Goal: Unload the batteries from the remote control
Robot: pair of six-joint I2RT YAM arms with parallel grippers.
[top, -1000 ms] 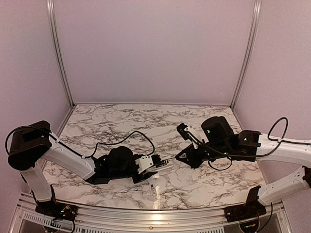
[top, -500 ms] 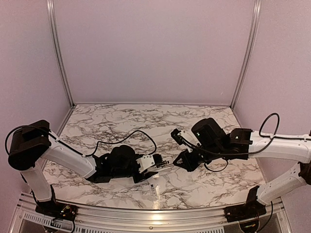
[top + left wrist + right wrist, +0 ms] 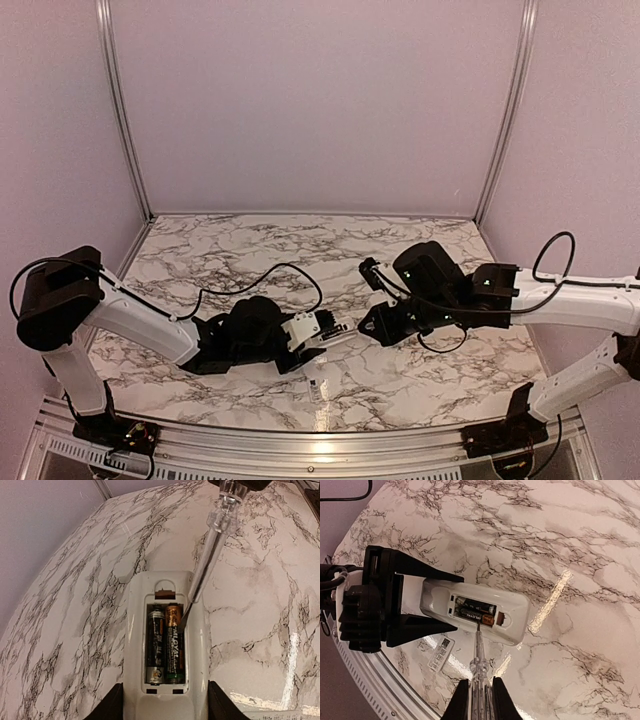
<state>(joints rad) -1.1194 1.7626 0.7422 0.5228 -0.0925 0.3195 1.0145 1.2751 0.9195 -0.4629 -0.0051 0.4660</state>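
Observation:
My left gripper (image 3: 166, 707) is shut on the white remote control (image 3: 165, 700) and holds it back side up above the table. Its back recess is open, with two dark batteries (image 3: 155, 645) (image 3: 174, 640) lying side by side inside. My right gripper (image 3: 479, 700) is shut on a clear-handled screwdriver (image 3: 479, 655). The screwdriver's tip (image 3: 184, 620) touches the right edge of the orange-ended battery. In the top view the two grippers (image 3: 322, 335) (image 3: 375, 325) meet near the table's middle front. The right wrist view shows the remote (image 3: 515, 615) and batteries (image 3: 475, 611) too.
A thin pale strip with a printed label (image 3: 441, 655) lies flat on the marble table (image 3: 300, 250) just below the remote, near the front edge; it also shows in the top view (image 3: 318, 386). A metal rail (image 3: 300, 440) runs along the front.
My right arm has moved only slightly, with the screwdriver tip in the battery recess. The left gripper has stayed nearly still, holding the remote.

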